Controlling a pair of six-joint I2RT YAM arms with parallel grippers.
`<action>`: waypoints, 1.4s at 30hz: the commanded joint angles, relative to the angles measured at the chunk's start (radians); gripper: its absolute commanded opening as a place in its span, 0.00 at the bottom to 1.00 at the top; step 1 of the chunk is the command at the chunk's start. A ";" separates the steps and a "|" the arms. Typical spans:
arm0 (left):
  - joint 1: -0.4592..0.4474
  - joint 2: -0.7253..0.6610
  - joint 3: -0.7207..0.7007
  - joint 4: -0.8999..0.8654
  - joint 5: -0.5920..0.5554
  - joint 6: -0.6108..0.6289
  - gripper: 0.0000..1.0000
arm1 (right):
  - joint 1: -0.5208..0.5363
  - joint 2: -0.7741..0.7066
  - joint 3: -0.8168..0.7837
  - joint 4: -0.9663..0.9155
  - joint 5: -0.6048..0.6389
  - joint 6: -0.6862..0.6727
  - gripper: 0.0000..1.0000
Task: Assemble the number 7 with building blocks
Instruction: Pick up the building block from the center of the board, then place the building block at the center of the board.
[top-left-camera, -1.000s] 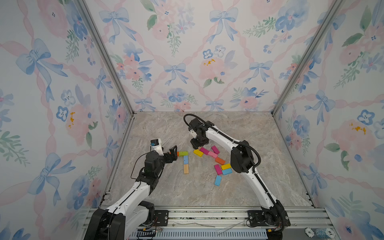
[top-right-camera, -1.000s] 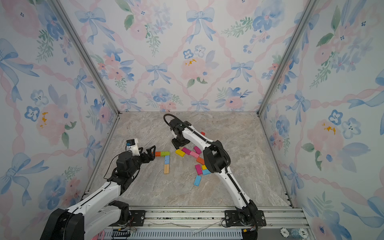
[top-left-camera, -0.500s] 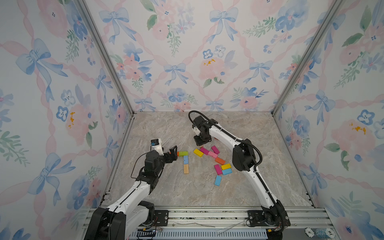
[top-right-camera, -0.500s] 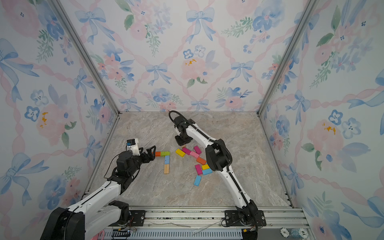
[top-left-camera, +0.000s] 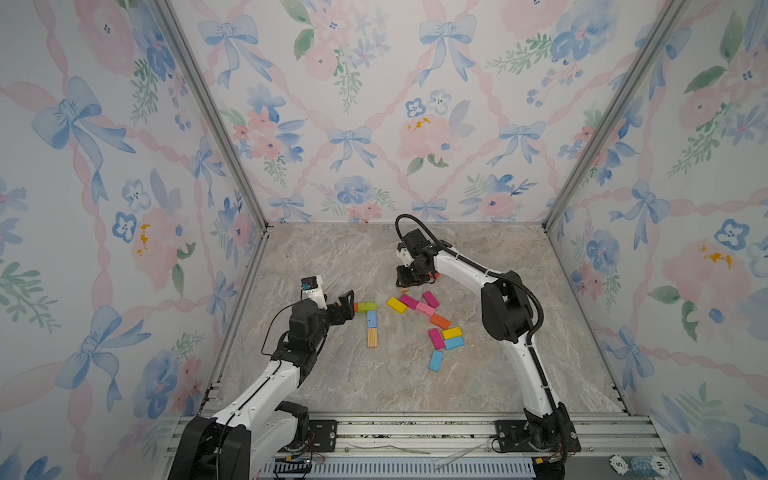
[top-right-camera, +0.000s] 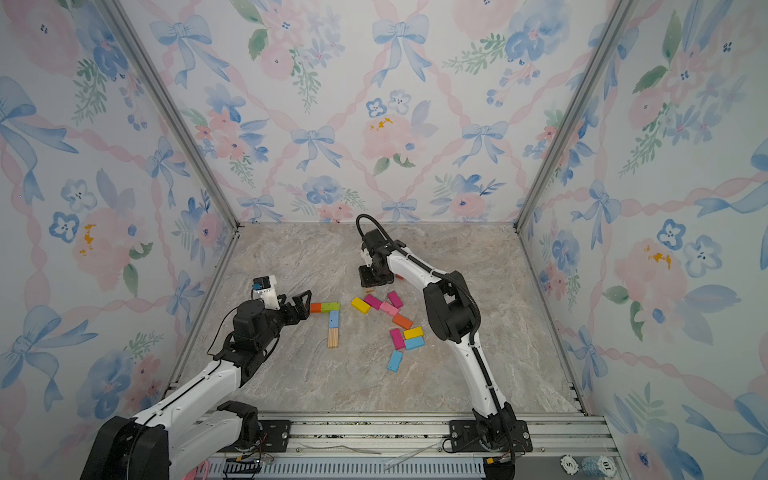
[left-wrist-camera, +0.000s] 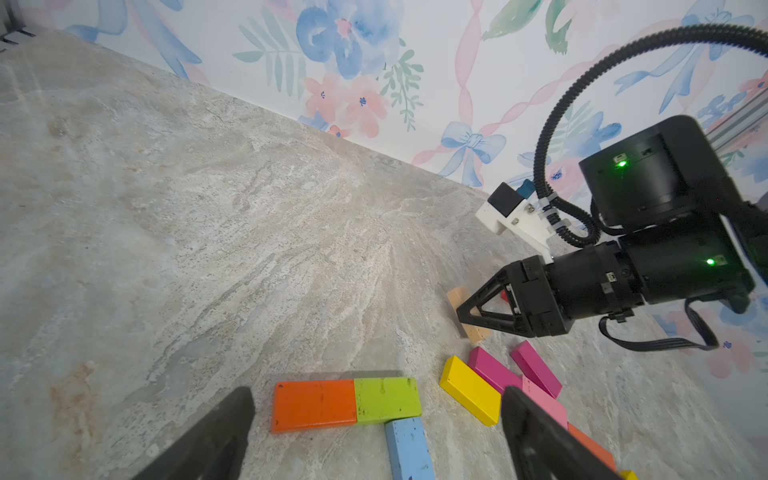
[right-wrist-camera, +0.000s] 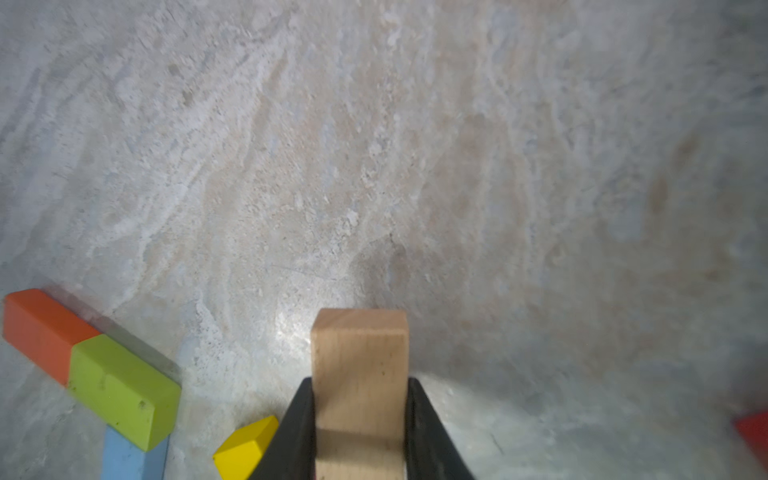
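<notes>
a beige marbled tabletop sits between walls of wallpaper with blue bows and pink flowers, and a metal rail runs along the near edge. left of centre an orange block and a green block lie end to end. a blue block and a striped wood block run nearward from the green. loose blocks lie scattered to the right. beyond them the right gripper is clamped on a plain wood block. the left gripper gapes wide and empty beside the orange block.

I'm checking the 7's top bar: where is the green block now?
In both top views the green block lies flat left of centre, touching the orange block and the blue block.
</notes>
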 joint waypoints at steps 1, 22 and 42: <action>0.007 -0.039 0.073 -0.081 0.035 -0.035 0.95 | -0.021 -0.130 -0.056 0.123 -0.095 0.056 0.28; 0.002 -0.286 0.187 -0.668 0.263 -0.262 0.98 | 0.058 -0.780 -0.983 0.494 -0.248 0.388 0.28; -0.095 -0.533 0.042 -0.857 0.346 -0.396 0.98 | 0.389 -0.729 -1.187 0.763 -0.114 0.658 0.29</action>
